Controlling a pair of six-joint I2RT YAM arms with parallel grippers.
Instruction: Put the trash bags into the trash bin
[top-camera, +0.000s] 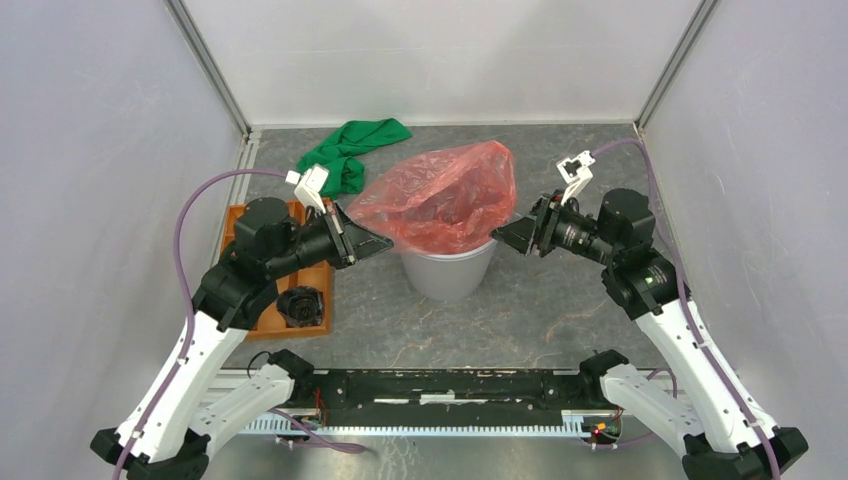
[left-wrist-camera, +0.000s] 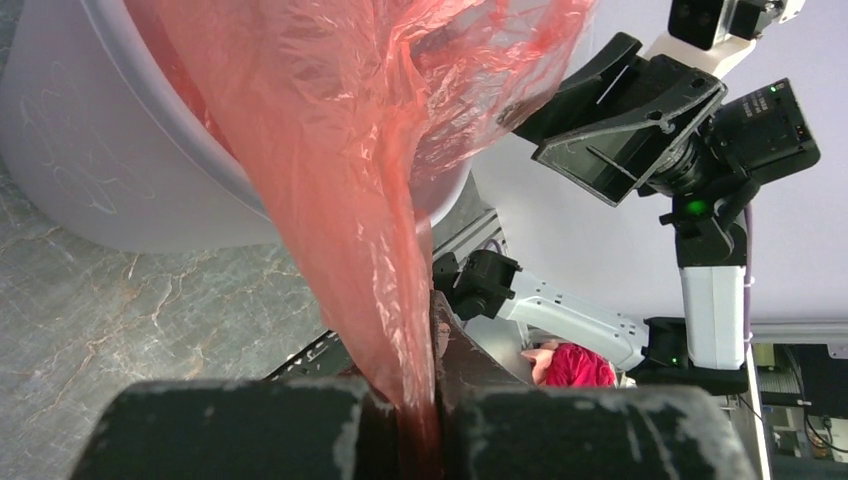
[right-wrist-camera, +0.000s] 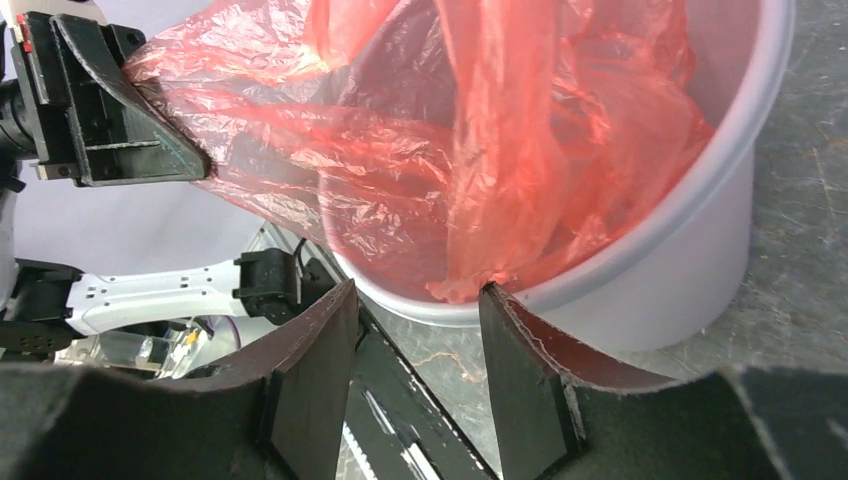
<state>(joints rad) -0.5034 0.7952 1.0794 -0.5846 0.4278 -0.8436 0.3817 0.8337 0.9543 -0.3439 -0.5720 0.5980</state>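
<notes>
The red trash bag (top-camera: 445, 195) billows over the mouth of the light-grey trash bin (top-camera: 447, 272) at mid table, its lower part inside the bin. My left gripper (top-camera: 375, 240) is shut on the bag's left edge; in the left wrist view the red film (left-wrist-camera: 370, 200) runs down between the closed fingers at my left gripper (left-wrist-camera: 428, 415), beside the bin wall (left-wrist-camera: 90, 150). My right gripper (top-camera: 503, 237) is open and empty just right of the bin rim. In the right wrist view my right gripper (right-wrist-camera: 415, 300) stands apart below the bin rim (right-wrist-camera: 640, 260) and bag (right-wrist-camera: 480, 130).
A green cloth (top-camera: 350, 150) lies at the back left. An orange compartment tray (top-camera: 290, 300) with a black object in it sits at the left under my left arm. Grey walls enclose the table on three sides.
</notes>
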